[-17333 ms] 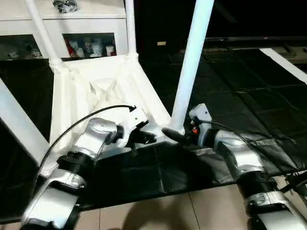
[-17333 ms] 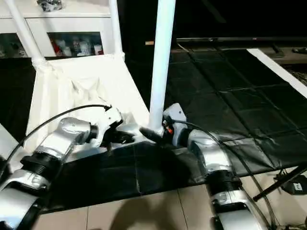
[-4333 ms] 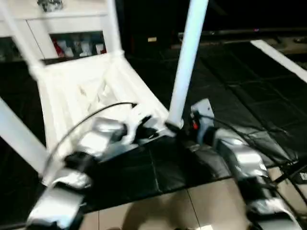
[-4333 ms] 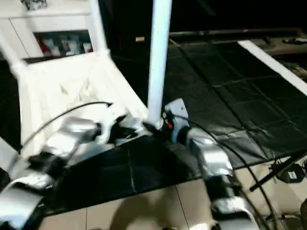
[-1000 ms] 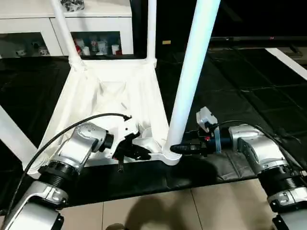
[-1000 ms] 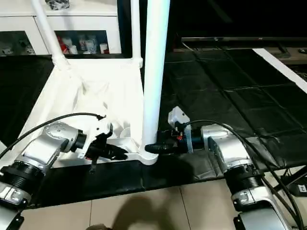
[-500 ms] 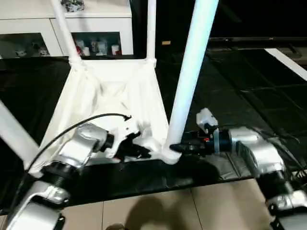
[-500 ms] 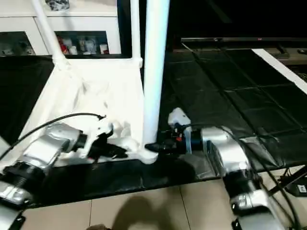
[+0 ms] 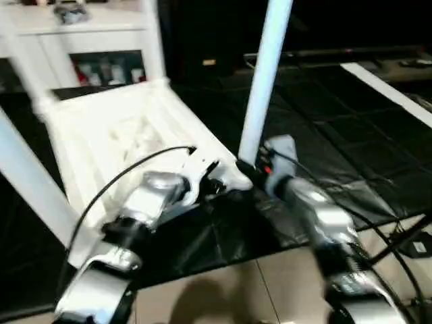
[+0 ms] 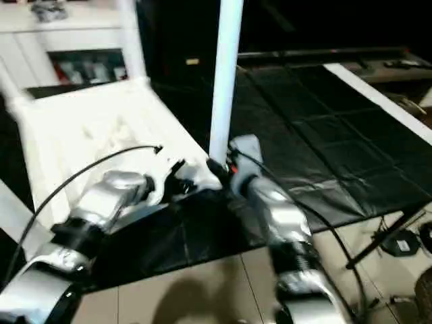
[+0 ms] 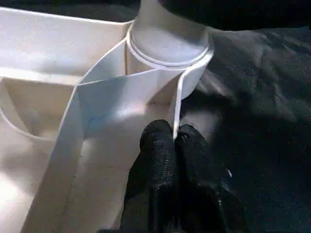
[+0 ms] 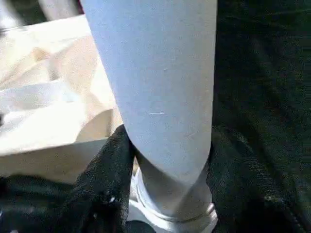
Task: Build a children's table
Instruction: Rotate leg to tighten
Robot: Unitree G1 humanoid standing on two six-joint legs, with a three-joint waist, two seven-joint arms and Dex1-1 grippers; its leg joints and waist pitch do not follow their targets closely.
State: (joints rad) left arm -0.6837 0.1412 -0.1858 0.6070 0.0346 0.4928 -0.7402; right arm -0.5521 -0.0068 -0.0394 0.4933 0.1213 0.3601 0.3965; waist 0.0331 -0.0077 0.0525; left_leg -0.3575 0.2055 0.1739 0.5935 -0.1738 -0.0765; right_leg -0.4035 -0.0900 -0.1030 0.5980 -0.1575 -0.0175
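Observation:
The children's table lies upside down on a black mat, its ribbed white top (image 9: 115,128) facing up and its legs standing upright. The near right leg (image 9: 263,81) rises from its round corner socket (image 11: 167,43). My left gripper (image 9: 217,183) sits just left of that socket, its black fingers (image 11: 158,150) shut on the top's thin rim (image 11: 175,114). My right gripper (image 9: 248,170) is shut around the base of that leg (image 12: 160,87), one finger (image 12: 104,179) on each side. Another leg (image 9: 34,182) slants up at the near left.
A white glass-door cabinet (image 9: 88,34) stands behind the table. The black mat (image 9: 351,135) stretches to the right, with a white strip (image 9: 391,88) across its far right. Tiled floor (image 9: 270,283) lies in front, and cables (image 9: 412,243) trail at the right edge.
The whole picture has swung and tilted, so the camera has moved. My left gripper keeps the same hold at the near right corner, and my right gripper has closed on the leg.

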